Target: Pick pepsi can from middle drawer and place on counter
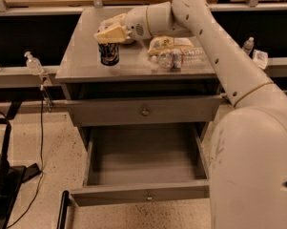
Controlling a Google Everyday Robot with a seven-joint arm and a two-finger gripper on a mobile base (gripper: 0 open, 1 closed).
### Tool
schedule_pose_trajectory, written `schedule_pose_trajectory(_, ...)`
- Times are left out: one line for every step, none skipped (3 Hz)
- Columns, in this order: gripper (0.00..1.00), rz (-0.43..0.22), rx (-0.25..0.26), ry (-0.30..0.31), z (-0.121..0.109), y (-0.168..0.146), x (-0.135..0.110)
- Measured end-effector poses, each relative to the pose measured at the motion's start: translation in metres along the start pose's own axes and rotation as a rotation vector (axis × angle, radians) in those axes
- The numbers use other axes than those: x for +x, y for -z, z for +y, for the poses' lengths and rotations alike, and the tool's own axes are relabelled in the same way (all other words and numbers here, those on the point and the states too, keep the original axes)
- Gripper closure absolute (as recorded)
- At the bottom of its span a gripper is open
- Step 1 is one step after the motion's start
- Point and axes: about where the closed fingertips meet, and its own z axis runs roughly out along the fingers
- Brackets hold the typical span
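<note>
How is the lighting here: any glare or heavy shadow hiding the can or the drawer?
Camera view: warm, even light, no harsh glare; the counter shows a faint sheen. The gripper, around the pepsi can, shades its top, but its side is lit. The middle drawer is darker inside, yet its floor is visible.

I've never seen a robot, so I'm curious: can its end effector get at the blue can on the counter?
Yes. The end effector already has the pepsi can between its fingers; the water bottle lies off to one side.
</note>
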Motion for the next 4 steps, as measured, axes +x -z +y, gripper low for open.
schedule_pose_trajectory(0.61, 0.047, 0.025, 0.011, -0.001, -0.008, 0.014)
schedule_pose_trajectory(0.3, 0.06, 0.021, 0.011, 0.002, -0.015, 0.019)
schedule_pose_trajectory(0.07, 0.06, 0.016, 0.011, 0.003, -0.018, 0.019)
schedule_pose_trajectory(0.0, 0.06, 0.013, 0.01, 0.004, -0.02, 0.02)
